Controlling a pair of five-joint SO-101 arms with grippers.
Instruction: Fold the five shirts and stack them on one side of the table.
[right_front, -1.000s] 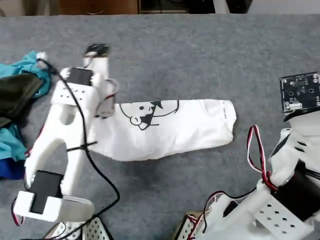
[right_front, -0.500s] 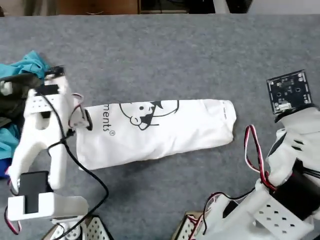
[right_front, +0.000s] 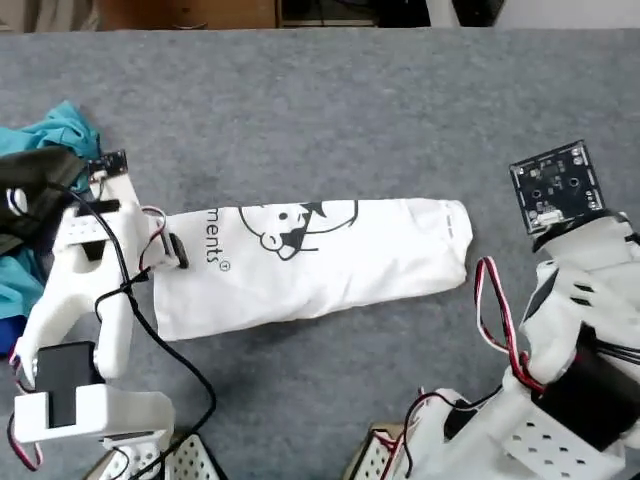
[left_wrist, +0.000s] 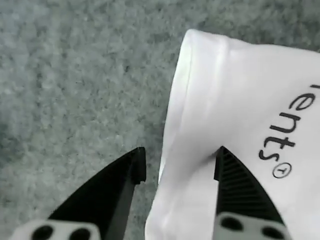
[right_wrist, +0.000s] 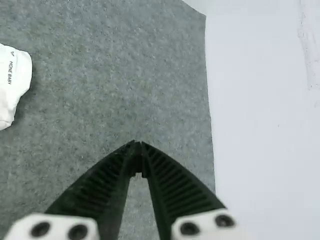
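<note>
The grey counter (right_front: 400, 100) carries a white shirt (right_front: 330, 265) folded into a long band across its middle, black print up; a heap of shirts (right_front: 35, 200), teal, dark and blue, lies at the counter's left side; the left gripper (left_wrist: 180, 162) has its fingers apart, straddling the band's end hem; the right gripper (right_wrist: 138, 157), fingers together, hangs over bare counter near its edge, well apart from the white shirt.
</note>
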